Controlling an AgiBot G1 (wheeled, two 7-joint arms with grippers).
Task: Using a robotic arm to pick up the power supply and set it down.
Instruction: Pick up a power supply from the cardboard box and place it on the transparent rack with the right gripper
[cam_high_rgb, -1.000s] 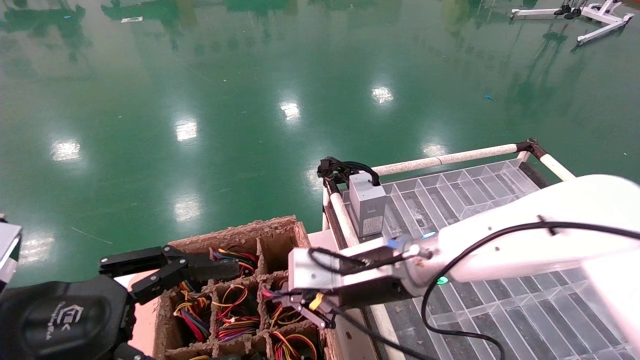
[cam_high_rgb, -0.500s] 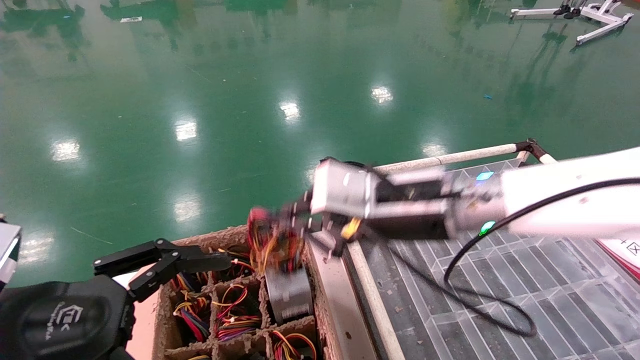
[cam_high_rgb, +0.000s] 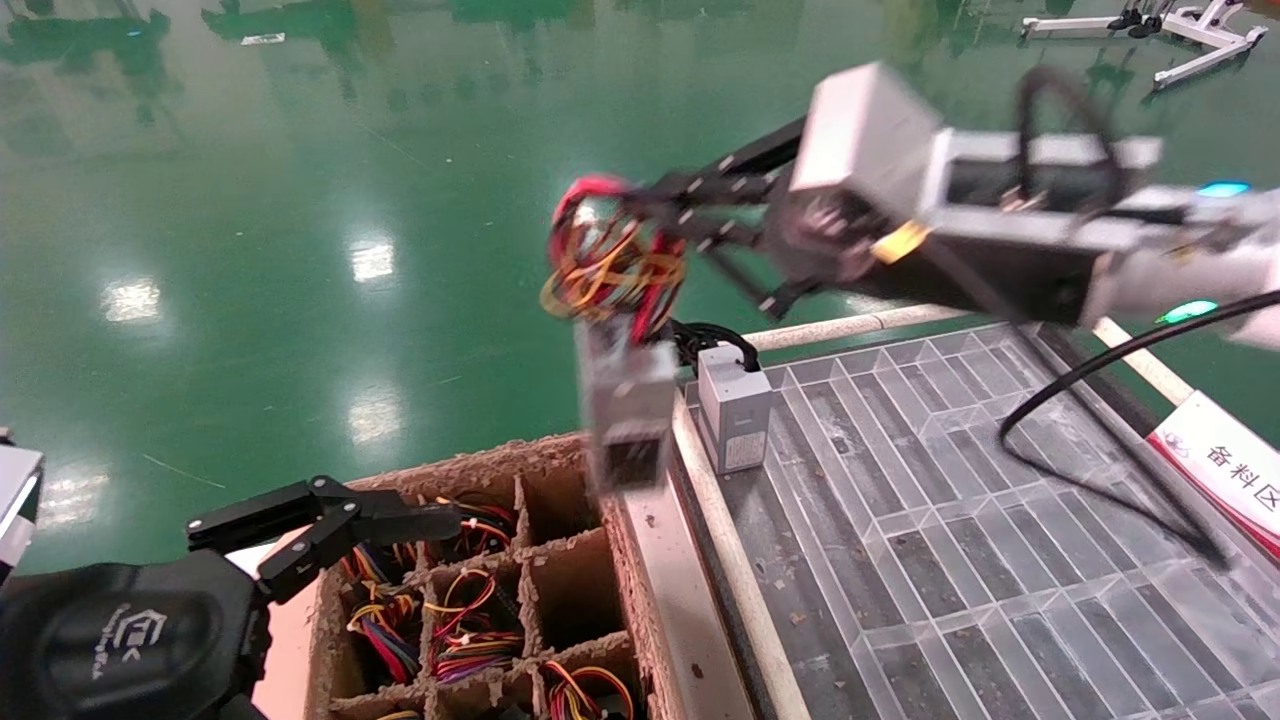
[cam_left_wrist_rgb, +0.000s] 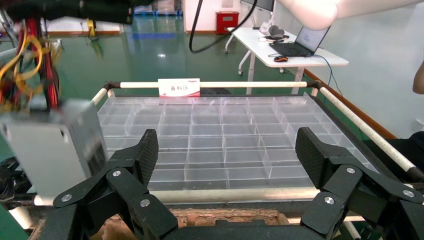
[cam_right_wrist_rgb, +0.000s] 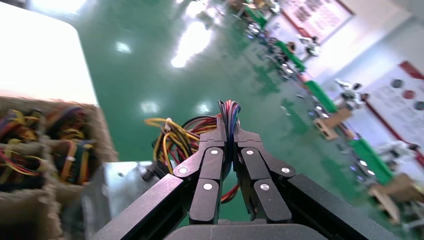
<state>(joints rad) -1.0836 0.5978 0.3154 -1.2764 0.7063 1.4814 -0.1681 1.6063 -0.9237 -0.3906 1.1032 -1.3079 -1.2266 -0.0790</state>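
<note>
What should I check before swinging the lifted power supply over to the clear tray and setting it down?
1. Grip: right gripper is shut on the wire bundle, not the box. Not ok for a steady carry.
2. Load: power supply hangs below by its wires, tilted. Not ok.
3. Clear of the cardboard crate: box is above the rim. Ok.
4. Landing spot: another grey box stands at the clear tray's near corner; cells beyond look free. Ok.
5. Left gripper: open, parked by the crate. Ok.
</note>
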